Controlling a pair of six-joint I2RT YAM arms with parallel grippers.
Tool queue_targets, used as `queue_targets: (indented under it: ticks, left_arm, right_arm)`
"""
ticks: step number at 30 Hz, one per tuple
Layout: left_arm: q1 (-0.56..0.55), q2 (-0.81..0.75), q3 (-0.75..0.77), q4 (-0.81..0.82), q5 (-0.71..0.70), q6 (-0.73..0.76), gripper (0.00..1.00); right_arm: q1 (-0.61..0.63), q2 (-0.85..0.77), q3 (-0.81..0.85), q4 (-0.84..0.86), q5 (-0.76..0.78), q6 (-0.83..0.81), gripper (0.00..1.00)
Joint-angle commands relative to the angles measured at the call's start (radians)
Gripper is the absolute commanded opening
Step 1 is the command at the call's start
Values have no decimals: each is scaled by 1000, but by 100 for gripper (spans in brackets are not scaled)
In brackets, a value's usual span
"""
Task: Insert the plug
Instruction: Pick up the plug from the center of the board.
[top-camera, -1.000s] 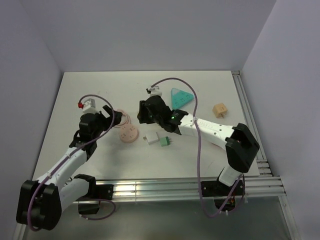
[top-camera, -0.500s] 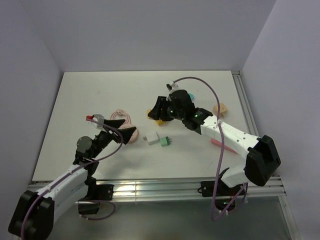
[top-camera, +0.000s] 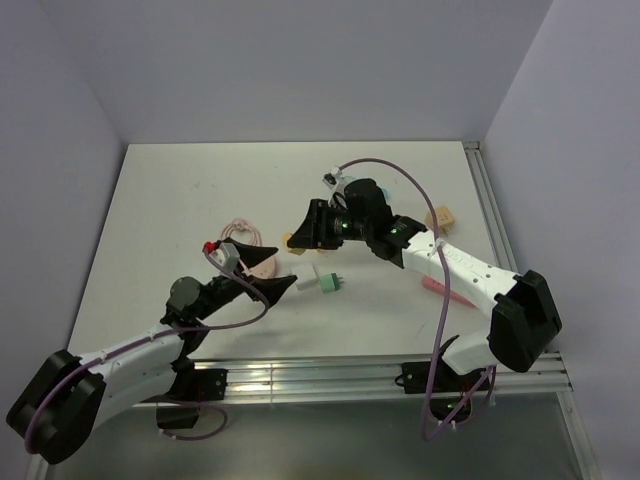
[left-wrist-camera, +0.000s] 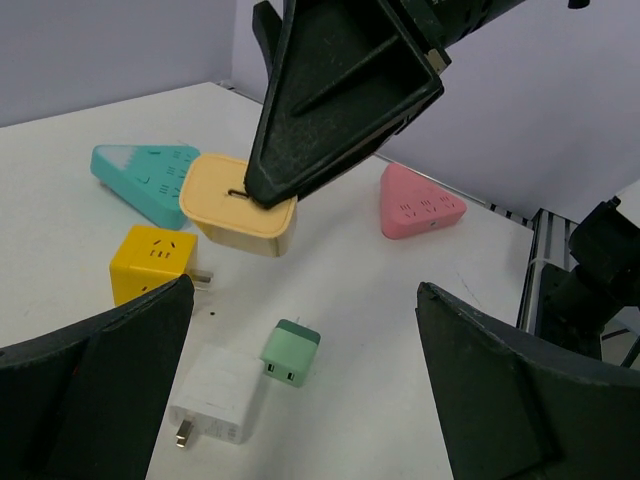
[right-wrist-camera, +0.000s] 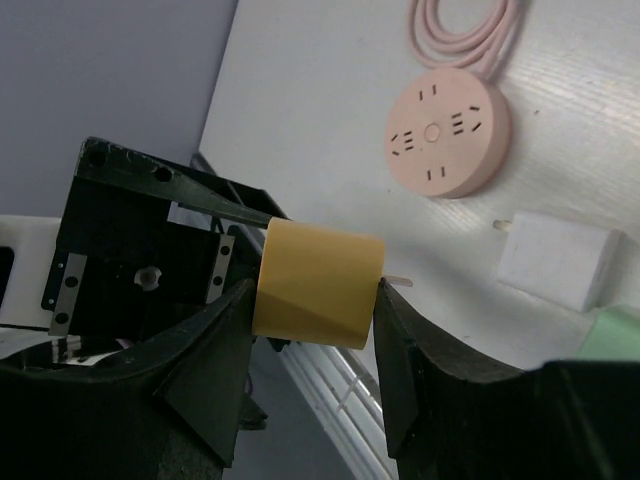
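our left gripper (top-camera: 278, 287) has swung in high, jaws spread wide, toward the plug (left-wrist-camera: 291, 352) lying untouched on the table (top-camera: 180, 200) beside the white block (left-wrist-camera: 217, 394), while our right gripper (top-camera: 306, 230) pinches the pale yellow socket block (left-wrist-camera: 240, 205) aloft, so insertion hasn't begun.

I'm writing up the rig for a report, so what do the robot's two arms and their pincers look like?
Both the left arm and the right arm have white links joined by bulky black housings. A purple cable loops loosely along each arm. The left pincer and the right pincer are matte black, each with two broad, wedge-shaped fingers.
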Motion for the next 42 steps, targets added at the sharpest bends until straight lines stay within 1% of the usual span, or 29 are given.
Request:
queue_targets:
  ticks: [1,7,12,16,26,29,30,33,36,39,42]
  left_arm:
    - [-21,7,26,78,-8,61,99]
    - [-41,28,34,66,-43,86,100]
    - [-42,36,44,44,-54,95,98]
    - [-47,59,50,51,-55,100,99]
    - [-64,42,38,63,-66,115,99]
    - [-65,36,40,57,-57,120,95]
    - [-64,36,41,54,-52,123,89]
    - [-65,33,49,38,-43,127,81]
    - [-65,25,46,44,-35,126,81]
    - [-65,10,43,47,-18,123,77]
    - [-65,1,35,60,-20,121,80]
  right_arm:
    - [0,-12,-32,72,-126,32,38]
    - [3,-7,-79,121,-221,69,37]
    - [10,-30,-122,196,-244,98,37]
    - [21,-32,-125,207,-264,118,37]
    - [38,-41,-153,285,-313,193,38]
    - [39,-45,-165,304,-324,210,38]
    - [39,-45,-167,307,-322,212,38]
    - [39,-42,-171,310,-324,215,38]
    - [43,-38,-173,315,-327,221,38]
    - [46,-33,-176,322,-325,224,38]
    - [46,-25,-174,330,-330,230,38]
